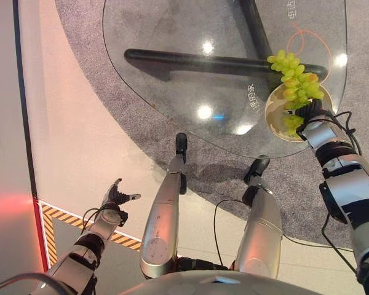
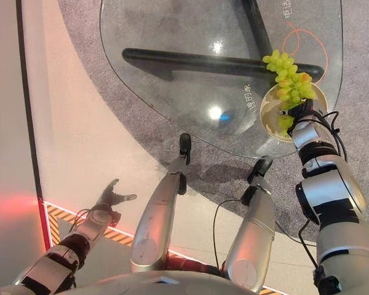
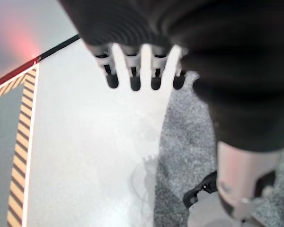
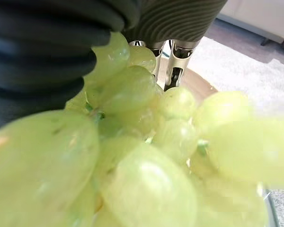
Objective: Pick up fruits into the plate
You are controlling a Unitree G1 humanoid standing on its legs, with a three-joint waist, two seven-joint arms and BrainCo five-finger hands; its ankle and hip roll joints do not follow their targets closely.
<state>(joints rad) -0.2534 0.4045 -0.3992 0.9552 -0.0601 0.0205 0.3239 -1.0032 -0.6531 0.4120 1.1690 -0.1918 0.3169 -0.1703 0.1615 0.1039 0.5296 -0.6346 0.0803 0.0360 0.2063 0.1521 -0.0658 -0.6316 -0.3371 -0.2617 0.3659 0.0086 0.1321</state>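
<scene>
At the right edge of the glass table (image 1: 172,55), the right hand (image 1: 310,113) is at the plate (image 1: 274,117) with a bunch of green grapes (image 1: 295,83), its dark cover sitting at the near rim while the bunch spreads from the hand up across the plate and out past its far rim over the glass. The two head views give the layout: the round, pale plate rests on the tabletop near the table's right side, and the grapes lie over most of it, a few of them hanging low beside the wrist. Those views do not show how the fingers stand, since the fruit and the cover hide them. The right wrist view fills that in from close up: grapes (image 4: 146,156) press right against the camera, silver fingers (image 4: 176,66) reach down among them, and the ribbed cover lies against the top of the bunch, while the hand is opening to let go of the grapes; past the fingers a strip of the plate's brown rim (image 4: 199,82) shows. The left hand (image 1: 117,196) hangs low on the left, well apart from the table, above the pale floor (image 1: 80,135) near a yellow-and-black striped line (image 1: 67,218). Its own wrist view shows the dark-tipped fingers (image 3: 132,71) in a straight row, relaxed and holding nothing, above the floor and the edge of a grey carpet (image 3: 180,142).
</scene>
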